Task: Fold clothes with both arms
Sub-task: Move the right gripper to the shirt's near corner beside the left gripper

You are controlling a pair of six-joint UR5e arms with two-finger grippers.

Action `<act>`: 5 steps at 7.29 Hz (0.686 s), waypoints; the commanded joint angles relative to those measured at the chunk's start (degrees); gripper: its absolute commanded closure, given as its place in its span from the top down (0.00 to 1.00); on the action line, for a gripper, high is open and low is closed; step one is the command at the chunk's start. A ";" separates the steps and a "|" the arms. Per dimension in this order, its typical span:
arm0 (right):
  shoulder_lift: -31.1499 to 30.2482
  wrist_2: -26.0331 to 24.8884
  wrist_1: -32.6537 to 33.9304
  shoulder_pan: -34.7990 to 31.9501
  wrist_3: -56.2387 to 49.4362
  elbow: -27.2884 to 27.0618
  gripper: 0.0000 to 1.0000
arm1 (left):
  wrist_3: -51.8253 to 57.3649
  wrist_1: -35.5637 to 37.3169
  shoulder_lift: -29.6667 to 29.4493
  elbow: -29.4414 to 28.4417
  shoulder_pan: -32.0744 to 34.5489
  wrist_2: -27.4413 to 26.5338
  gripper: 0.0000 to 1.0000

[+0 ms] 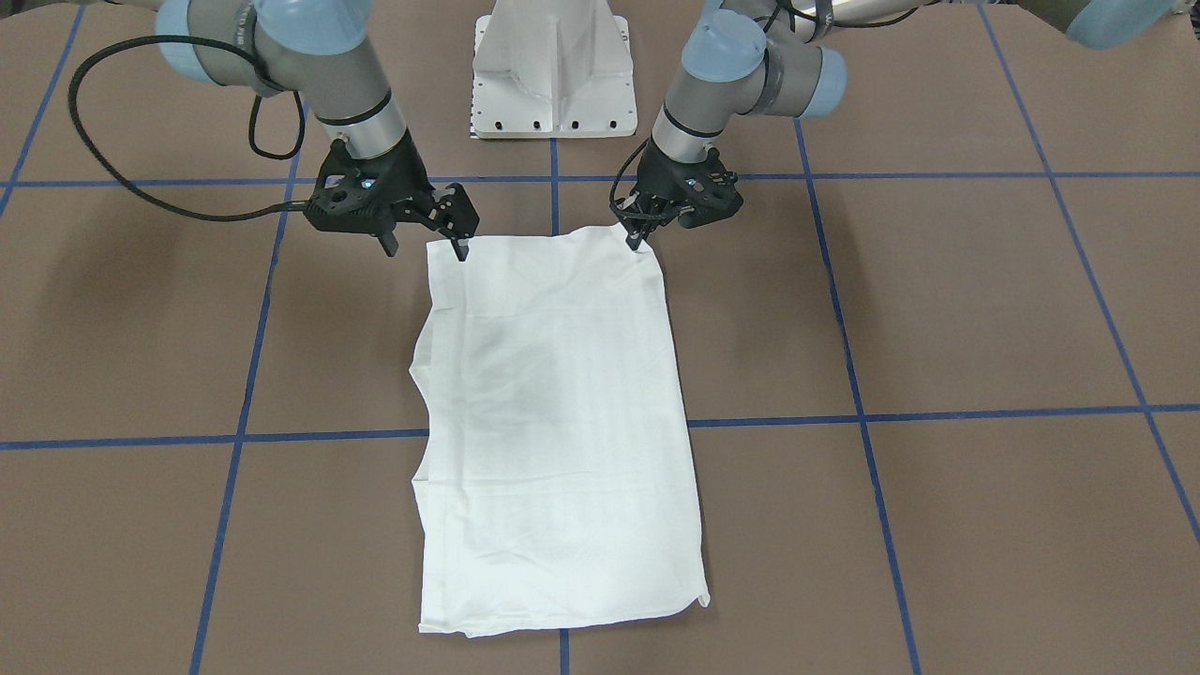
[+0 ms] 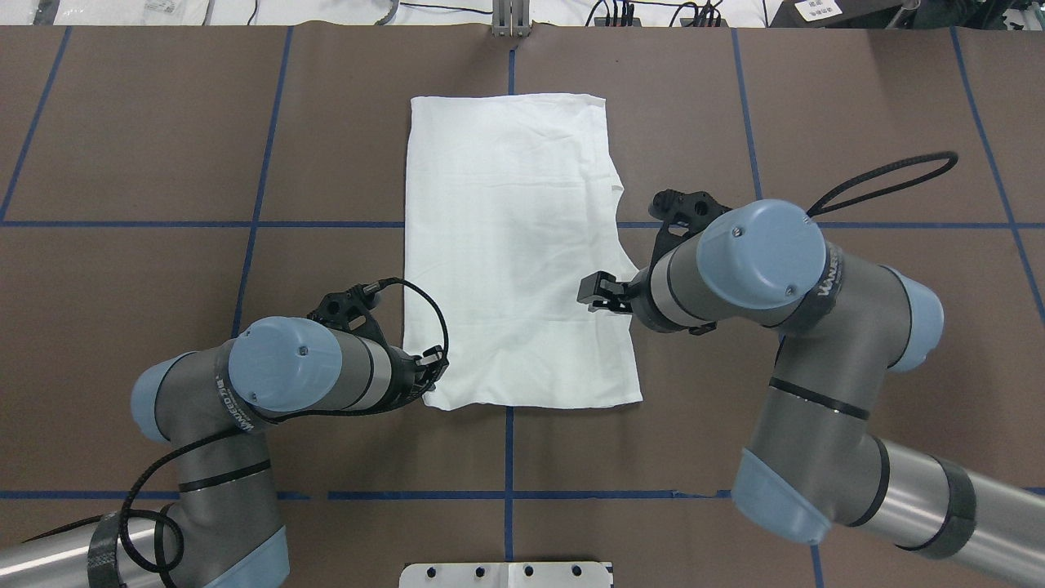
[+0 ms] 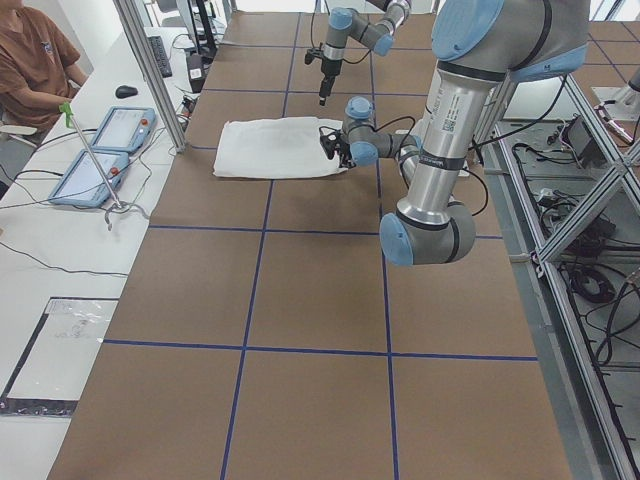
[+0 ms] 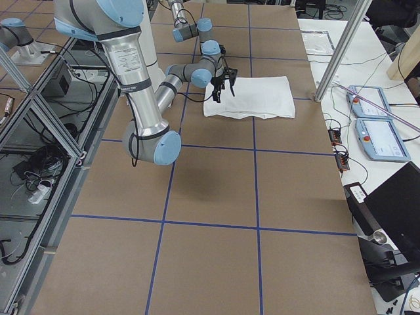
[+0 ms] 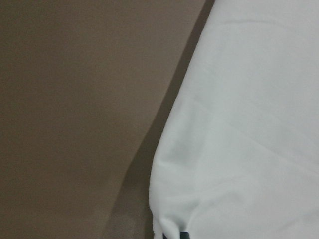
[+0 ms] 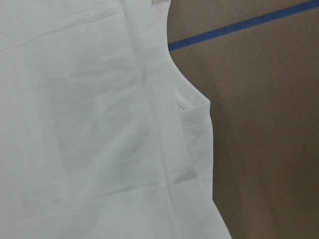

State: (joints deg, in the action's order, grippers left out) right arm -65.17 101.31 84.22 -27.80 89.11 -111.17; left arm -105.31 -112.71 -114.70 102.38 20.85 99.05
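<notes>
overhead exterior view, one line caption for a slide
Folded white T-shirt on the table; left gripper shut on a near corner, right gripper open above the right side edge.

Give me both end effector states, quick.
Left end effector: closed on the shirt corner.
Right end effector: open, holding nothing.

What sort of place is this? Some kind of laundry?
Probably a robotics research lab, not a laundry: the left arm and right arm work on a white T-shirt on a table gridded with blue tape, and a person sits by control tablets on a side bench.
</notes>
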 commanded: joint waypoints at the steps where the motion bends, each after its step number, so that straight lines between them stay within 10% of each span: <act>1: 2.58 -4.53 7.48 5.98 11.40 0.25 1.00 | 0.01 0.03 0.00 0.18 -0.02 0.10 0.00; 5: 4.27 -5.77 10.62 8.90 14.16 4.81 1.00 | 0.01 0.03 0.17 0.18 -0.19 0.01 0.00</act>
State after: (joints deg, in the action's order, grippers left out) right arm -61.09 95.76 94.84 -19.31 102.89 -108.01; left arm -105.29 -112.68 -114.56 102.56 20.68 99.06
